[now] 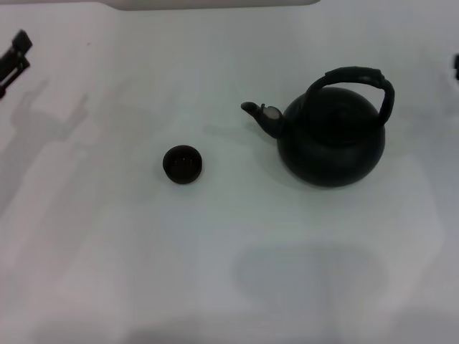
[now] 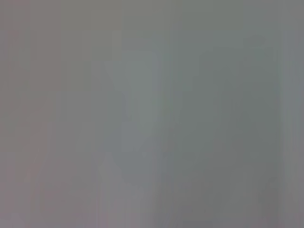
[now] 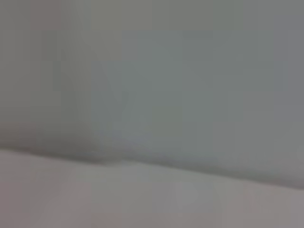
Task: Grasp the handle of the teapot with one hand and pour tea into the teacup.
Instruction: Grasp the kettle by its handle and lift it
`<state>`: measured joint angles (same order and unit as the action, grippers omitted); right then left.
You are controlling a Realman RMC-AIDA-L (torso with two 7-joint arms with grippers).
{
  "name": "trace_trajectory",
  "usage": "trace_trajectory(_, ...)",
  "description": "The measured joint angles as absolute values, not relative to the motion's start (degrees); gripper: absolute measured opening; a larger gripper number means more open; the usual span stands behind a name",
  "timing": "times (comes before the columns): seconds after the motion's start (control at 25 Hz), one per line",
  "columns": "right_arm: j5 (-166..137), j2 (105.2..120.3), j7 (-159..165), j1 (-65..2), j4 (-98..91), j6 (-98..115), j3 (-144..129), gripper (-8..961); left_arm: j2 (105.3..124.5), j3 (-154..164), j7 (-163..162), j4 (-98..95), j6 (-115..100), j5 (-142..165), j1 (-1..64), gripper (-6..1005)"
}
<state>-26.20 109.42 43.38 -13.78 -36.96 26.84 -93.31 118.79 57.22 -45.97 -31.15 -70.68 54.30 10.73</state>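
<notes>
In the head view the dark round teapot (image 1: 332, 140) stands upright on the white table, right of centre. Its short spout with a silvery tag (image 1: 272, 112) points left toward the teacup (image 1: 182, 164), a tiny dark cup standing well apart from the pot. The thick black handle (image 1: 354, 77) arches over the pot's top, with nothing touching it. My left gripper (image 1: 14, 59) shows as a dark shape at the far left edge, far from both objects. Only a dark sliver of my right gripper (image 1: 456, 67) shows at the right edge, off to the teapot's right. Both wrist views show plain grey surface.
The white table (image 1: 107, 258) stretches around both objects. A pale raised edge (image 1: 215, 3) runs along the far side. Soft shadows lie on the table at the left and near the front.
</notes>
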Motion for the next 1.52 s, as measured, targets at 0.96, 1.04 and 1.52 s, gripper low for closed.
trace_trajectory(0.96,-75.9,106.32,71.2,-7.4,-34.7,85.4,-62.1,544,118.73,57.6,-44.1,-26.7,-70.4,55.3,11.5,847)
trace_trajectory(1.04,-77.7,108.05,71.2,-7.7,-34.9,82.7,-62.0,611,118.75,57.6,-44.1,-26.4,-70.5,55.3,11.7,847)
trace_trajectory(1.52,-80.1,114.36,70.9,-8.4,-37.4,68.5,-61.6,755,118.83,57.7,-43.9,-25.8,-70.8,55.3,11.5,848)
